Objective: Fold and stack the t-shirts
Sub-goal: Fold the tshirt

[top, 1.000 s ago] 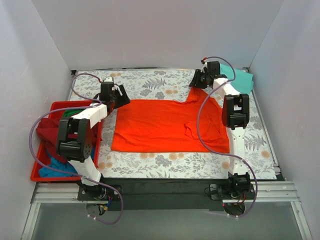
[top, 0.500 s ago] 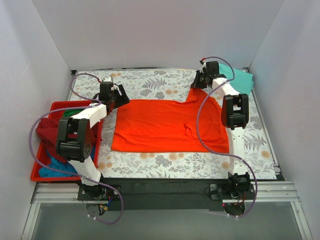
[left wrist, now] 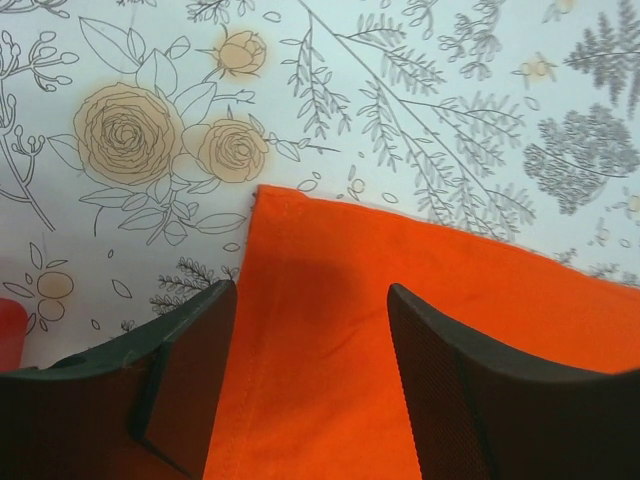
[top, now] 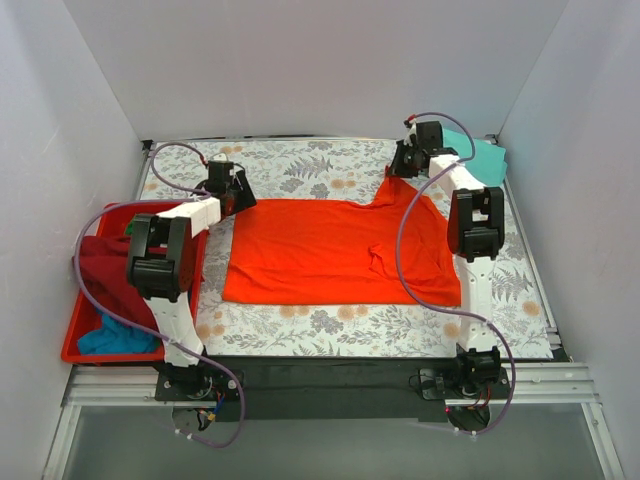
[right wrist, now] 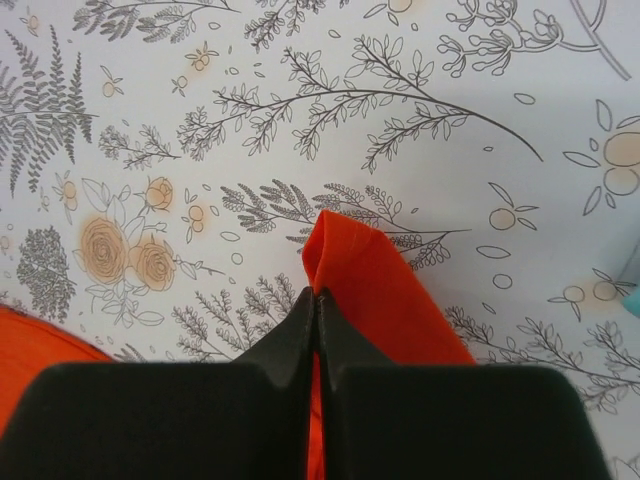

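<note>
orange shirt lies flat mid-frame in the top view. right gripper is clamped on its upper-right corner. left gripper is spread wide astride the upper-left corner, nothing pinched yet. thin limp cloth, it'll drape and slide, so take it by the corners. count: one orange, one teal shirt upper right, and a maroon shirt, blue shirt and a sliver of green shirt in the red tray at left. five by colour.

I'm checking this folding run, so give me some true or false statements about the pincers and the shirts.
1. The right pincer is shut on the orange shirt. True.
2. The left pincer is shut on that shirt. False: it stands open over the shirt's corner.
3. A maroon shirt lies in the tray. True.
4. The teal shirt lies in the tray. False: it lies on the table's far right corner.
</note>
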`<action>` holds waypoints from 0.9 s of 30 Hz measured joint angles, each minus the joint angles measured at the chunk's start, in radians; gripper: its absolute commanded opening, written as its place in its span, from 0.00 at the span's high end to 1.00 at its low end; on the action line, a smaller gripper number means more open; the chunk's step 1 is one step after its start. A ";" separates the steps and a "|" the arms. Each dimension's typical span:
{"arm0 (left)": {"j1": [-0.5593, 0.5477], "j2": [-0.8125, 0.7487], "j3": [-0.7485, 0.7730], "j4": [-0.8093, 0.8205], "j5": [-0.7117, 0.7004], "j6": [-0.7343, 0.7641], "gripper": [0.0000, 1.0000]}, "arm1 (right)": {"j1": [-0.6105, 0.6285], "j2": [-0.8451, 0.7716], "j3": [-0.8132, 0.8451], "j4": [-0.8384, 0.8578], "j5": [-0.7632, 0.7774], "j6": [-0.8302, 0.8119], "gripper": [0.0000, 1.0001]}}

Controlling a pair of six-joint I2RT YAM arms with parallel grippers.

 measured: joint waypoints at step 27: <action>0.004 0.160 0.158 -0.052 -0.117 0.011 0.71 | -0.040 -0.076 -0.051 0.006 -0.015 -0.002 0.99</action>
